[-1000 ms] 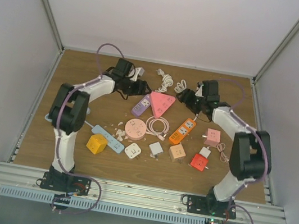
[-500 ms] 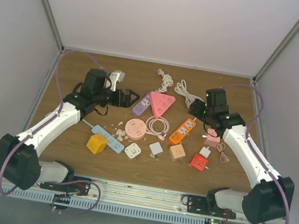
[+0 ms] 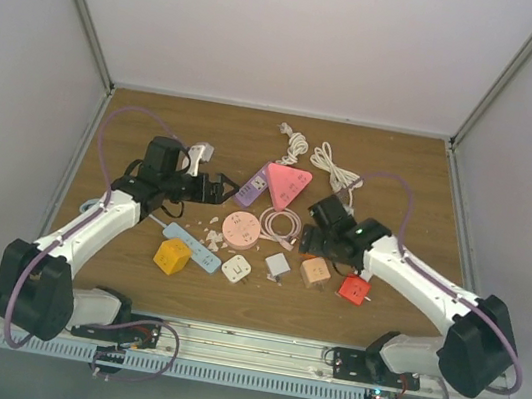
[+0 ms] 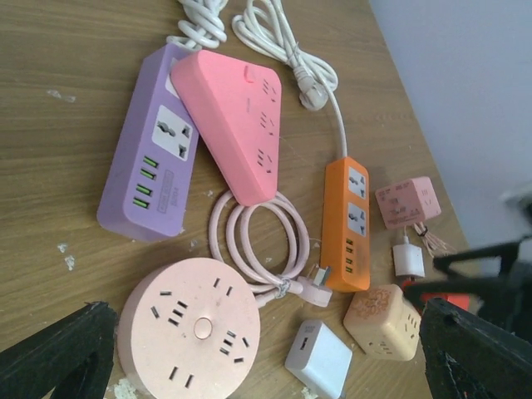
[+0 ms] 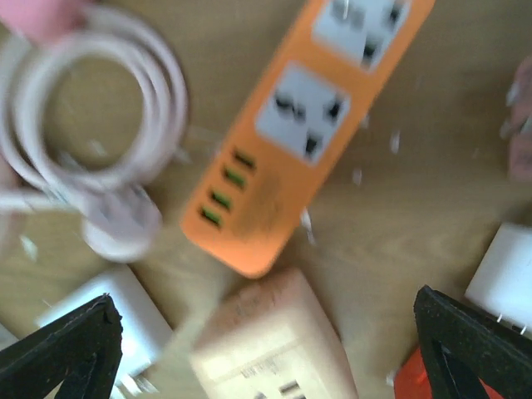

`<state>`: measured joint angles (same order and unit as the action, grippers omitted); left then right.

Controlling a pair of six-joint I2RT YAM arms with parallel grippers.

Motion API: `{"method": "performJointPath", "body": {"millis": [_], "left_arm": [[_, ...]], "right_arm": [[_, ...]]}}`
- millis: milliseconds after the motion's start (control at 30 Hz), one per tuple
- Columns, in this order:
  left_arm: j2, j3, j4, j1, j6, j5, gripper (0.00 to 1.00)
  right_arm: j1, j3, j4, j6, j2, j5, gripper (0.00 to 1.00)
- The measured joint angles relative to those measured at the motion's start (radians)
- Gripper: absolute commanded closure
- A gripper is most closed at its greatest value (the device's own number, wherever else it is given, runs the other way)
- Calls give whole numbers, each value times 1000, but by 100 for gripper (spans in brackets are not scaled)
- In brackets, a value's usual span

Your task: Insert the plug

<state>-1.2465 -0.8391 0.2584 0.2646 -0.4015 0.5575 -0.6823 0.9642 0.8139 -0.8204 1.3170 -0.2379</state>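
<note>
L gripper [image 4: 266,341] and R gripper [image 5: 266,328] are both hanging w/ fingers spread wide, gripping nothing. The pink plug [image 5: 116,226] is lying loose at R gripper's 10 o'clock, beside orange strip [image 5: 291,141]. Risk: R closing here is catching beige cube [image 5: 266,349] instead, or coiled cord [image 5: 162,91] dragging plug off-line.

The top camera looks down from above and behind onto the whole table [image 3: 414,162]. Both wrist cameras look down from close, sharing the orange power strip [image 4: 345,216].
</note>
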Motion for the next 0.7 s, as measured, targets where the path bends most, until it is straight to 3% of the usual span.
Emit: {"method": "performJointPath", "body": {"millis": [267,500,700], "left_arm": [[-31,1,-9,-45,-7,21,1],[-16,0,8,-67,-5,-37,1],[-13,1,7,-77,13,-19,1]], "right_arm": [[-43,-199,-35,-1,-18,111,8],[-45,-216,-93,47,-18,167,13],[-46,-168,-89,64,62,122,31]]}}
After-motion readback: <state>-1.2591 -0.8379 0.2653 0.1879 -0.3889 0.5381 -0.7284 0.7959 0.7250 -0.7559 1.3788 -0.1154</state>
